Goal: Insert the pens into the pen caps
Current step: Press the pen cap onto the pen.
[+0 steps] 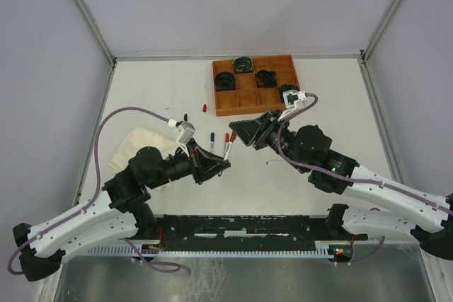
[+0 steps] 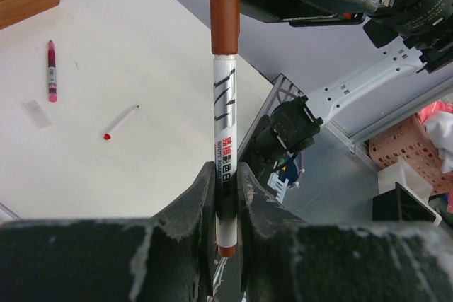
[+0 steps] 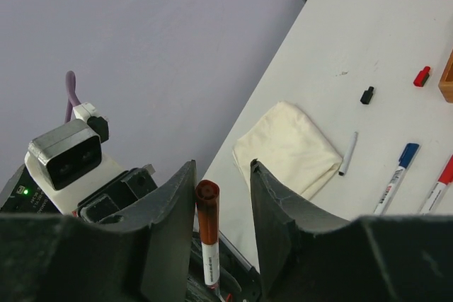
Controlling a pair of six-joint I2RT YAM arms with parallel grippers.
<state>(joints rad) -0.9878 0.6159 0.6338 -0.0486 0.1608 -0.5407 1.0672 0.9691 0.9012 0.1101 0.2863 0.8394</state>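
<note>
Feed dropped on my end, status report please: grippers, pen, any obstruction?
Left gripper shut on pen. Brown cap sits on pen's end. Right gripper open around it, gap on one side only. Nothing seen in the way.

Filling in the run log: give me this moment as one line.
left end effector: shut on pen | right end effector: open, jaws flanking brown cap | brown cap: sits on pen's top end

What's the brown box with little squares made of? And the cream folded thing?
The brown compartment tray looks like matte wood: orange-brown, thick straight dividers. The folded cream cloth looks like soft fabric: rounded edges, gentle creases, no shine.
</note>
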